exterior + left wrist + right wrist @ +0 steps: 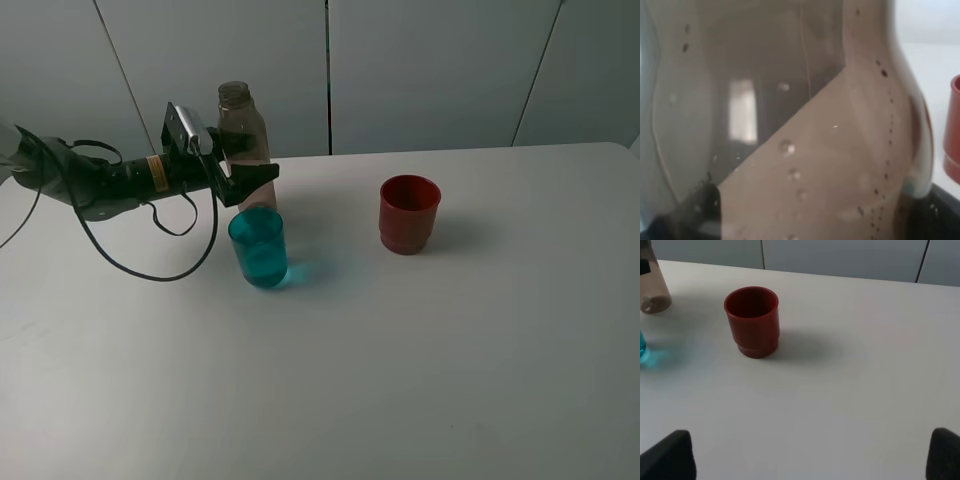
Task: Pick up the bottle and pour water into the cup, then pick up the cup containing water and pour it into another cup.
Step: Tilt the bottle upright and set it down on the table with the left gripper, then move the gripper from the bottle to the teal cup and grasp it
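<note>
The bottle [244, 130] stands upright at the back left of the table and fills the left wrist view [790, 125]. My left gripper [254, 180] is shut on the bottle's lower body, with dark fingers [940, 215] on either side. The teal cup [258, 248] stands just in front of the bottle and holds some liquid. The red cup [408, 213] stands to the right, apart from both, and shows in the right wrist view [752, 320]. My right gripper [810, 460] is open and empty, well short of the red cup. It is out of the exterior high view.
The white table [420, 370] carries the three things. The left arm and its black cable [150, 260] lie across the back left. A grey panelled wall [430, 70] rises behind the table's far edge.
</note>
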Tool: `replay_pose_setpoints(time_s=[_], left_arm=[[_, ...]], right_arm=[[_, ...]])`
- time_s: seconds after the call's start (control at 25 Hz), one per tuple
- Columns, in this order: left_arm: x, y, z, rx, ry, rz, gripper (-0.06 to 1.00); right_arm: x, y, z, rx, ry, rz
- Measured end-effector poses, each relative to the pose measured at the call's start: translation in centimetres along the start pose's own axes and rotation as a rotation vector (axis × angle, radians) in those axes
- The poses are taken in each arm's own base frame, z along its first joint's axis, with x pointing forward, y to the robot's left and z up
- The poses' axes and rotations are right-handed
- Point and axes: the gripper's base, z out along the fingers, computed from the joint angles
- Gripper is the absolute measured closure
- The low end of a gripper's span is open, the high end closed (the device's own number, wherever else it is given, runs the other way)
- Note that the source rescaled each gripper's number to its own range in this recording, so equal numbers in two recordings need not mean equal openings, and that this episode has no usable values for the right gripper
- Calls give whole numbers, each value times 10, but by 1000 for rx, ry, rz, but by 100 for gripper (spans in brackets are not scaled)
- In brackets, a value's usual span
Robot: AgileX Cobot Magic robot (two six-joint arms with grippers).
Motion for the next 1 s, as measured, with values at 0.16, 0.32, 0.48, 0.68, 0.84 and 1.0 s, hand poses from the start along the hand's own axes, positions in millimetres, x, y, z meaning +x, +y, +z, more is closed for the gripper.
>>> replay_pose_setpoints(time_s=[0.16,0.32,0.48,0.68,0.84,1.0], left_arm=[[-11,0,-1,13,8,-7,-2],[-18,1,-1,21,58,16,-2],[-19,3,-2,5,107,11,-2],[-17,1,-3,25,140,-1,-2],[-16,2,-4,20,150,-14,-2],[-14,5,-6,2,177,-17,-2]], right_arm=[[0,0,0,0,0,0],[0,0,0,0,0,0],[0,0,0,0,0,0],[0,0,0,0,0,0],[0,0,0,0,0,0],[0,0,0,0,0,0]])
